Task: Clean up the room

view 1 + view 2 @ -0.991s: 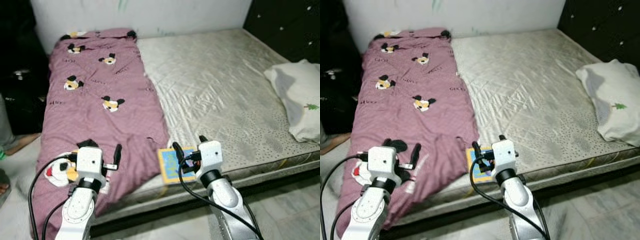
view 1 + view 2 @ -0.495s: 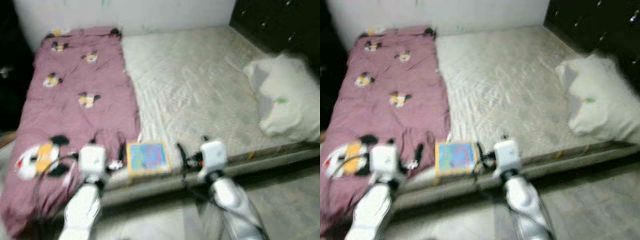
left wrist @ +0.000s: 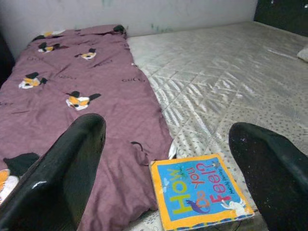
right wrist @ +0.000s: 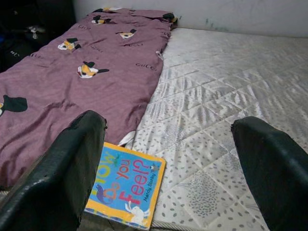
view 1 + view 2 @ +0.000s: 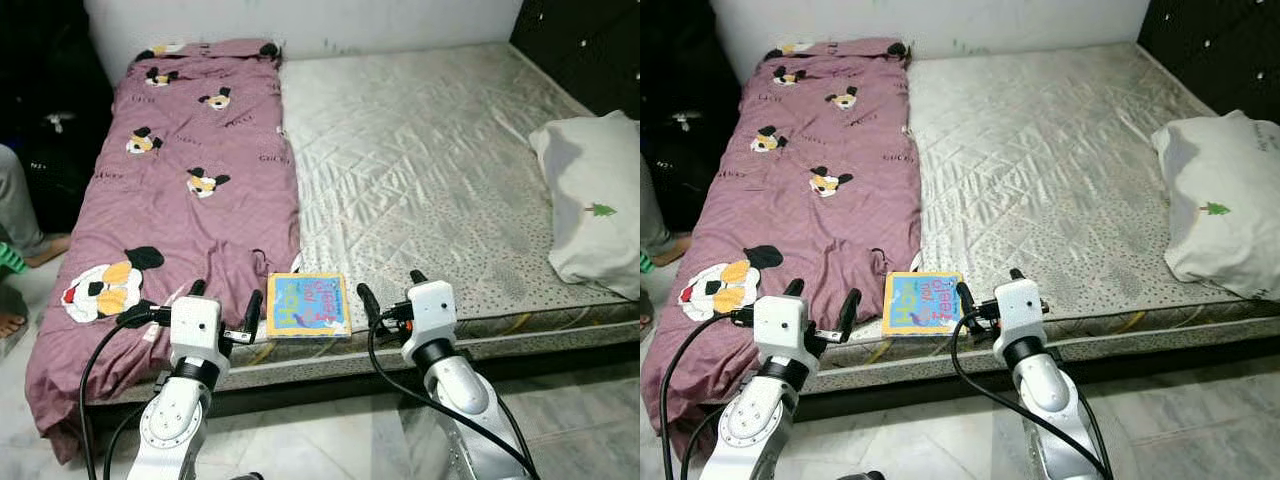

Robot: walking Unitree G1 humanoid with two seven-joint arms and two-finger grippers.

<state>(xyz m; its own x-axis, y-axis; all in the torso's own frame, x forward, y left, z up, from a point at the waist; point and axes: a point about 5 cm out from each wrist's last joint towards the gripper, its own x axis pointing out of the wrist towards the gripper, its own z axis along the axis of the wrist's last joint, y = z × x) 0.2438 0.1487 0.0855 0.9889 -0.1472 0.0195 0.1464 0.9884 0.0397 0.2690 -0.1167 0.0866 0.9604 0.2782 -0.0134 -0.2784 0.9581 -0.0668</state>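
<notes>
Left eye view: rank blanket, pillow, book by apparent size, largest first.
1. blanket, covering the left strip of the mattress from wall to near edge.
2. pillow, cut off by the frame's right edge, so its full extent is unsure.
3. book, smallest though nearest the camera, lying between both grippers.

We see a mauve blanket [image 5: 190, 170] printed with black, yellow and white cartoon mice. Our mattress [image 5: 430, 170] is pale grey, quilted in diamonds and dotted near the edge. The book [image 5: 308, 305] is blue with a yellow border and red and green letters. The pillow [image 5: 595, 200] is white with a small green tree.
</notes>
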